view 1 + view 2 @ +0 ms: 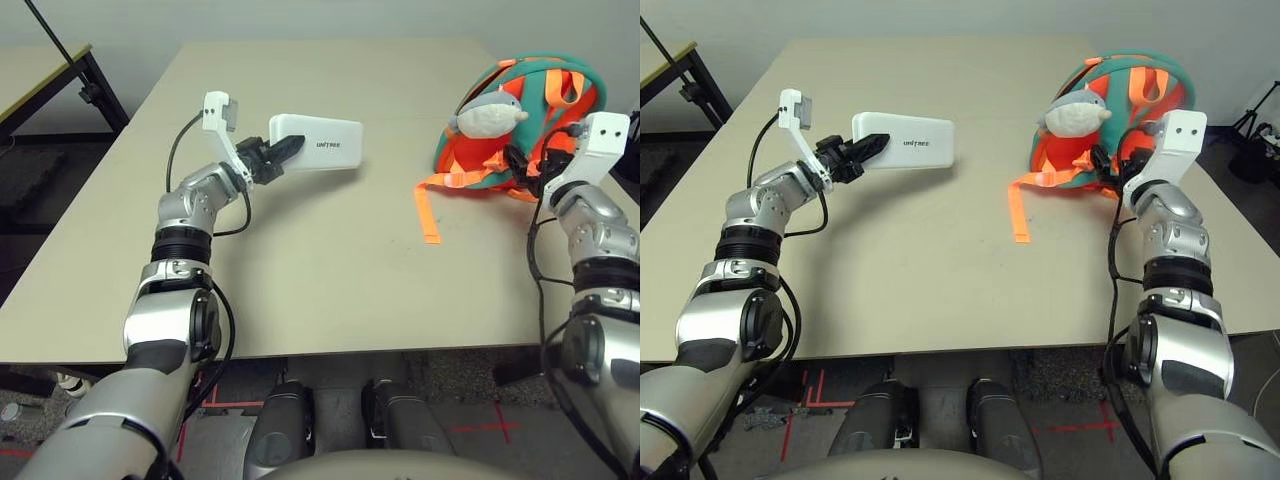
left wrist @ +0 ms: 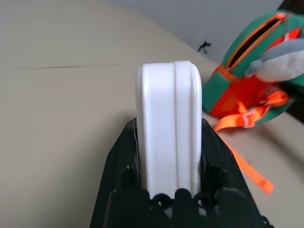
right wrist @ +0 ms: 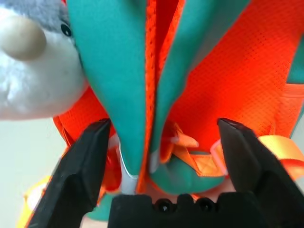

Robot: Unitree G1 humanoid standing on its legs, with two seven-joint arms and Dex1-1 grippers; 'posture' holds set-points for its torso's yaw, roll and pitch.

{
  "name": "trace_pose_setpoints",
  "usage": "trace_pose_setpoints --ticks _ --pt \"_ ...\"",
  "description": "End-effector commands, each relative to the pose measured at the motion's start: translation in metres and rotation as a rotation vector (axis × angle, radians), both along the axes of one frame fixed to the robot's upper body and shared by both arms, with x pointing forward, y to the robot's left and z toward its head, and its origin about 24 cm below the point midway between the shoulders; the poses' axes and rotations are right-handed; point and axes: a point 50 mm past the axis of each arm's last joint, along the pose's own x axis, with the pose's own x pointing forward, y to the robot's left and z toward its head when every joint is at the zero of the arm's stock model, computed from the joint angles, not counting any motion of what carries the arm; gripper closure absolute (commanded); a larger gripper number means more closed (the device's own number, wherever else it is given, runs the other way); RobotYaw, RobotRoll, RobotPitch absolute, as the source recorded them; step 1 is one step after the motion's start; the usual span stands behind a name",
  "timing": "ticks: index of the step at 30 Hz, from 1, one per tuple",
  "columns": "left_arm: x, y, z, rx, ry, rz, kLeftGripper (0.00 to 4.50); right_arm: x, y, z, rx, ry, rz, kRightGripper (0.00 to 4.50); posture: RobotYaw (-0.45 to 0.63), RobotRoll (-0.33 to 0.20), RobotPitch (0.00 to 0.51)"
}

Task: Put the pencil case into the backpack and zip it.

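Note:
My left gripper is shut on one end of the white pencil case and holds it above the left middle of the table; the black fingers clamp its two flat faces. The teal and orange backpack lies at the far right, and its zipper slit gapes open. A grey-white plush shark rests on its near side. My right gripper is open against the backpack's near edge, its fingers standing either side of a teal and orange fold without pinching it.
An orange strap trails from the backpack across the beige table towards me. Another table with black legs stands beyond the far left corner. The table's front edge runs just ahead of my elbows.

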Motion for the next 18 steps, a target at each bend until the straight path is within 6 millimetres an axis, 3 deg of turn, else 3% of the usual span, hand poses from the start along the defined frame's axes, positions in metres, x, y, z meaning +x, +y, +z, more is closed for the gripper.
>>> trace_pose_setpoints --ticks 1,9,18 --pt "-0.001 0.002 0.004 0.049 -0.036 0.005 3.11 0.002 -0.001 0.003 -0.025 -0.006 0.013 1.36 0.14 0.0 0.04" --pt "-0.001 0.0 0.001 0.084 -0.032 -0.004 3.11 0.004 0.009 0.013 -0.033 -0.064 0.097 4.39 0.12 0.0 0.041" --pt "0.002 -0.003 0.002 0.088 -0.033 -0.006 3.11 -0.012 0.033 0.064 -0.082 -0.259 0.315 4.44 0.1 0.0 0.046"
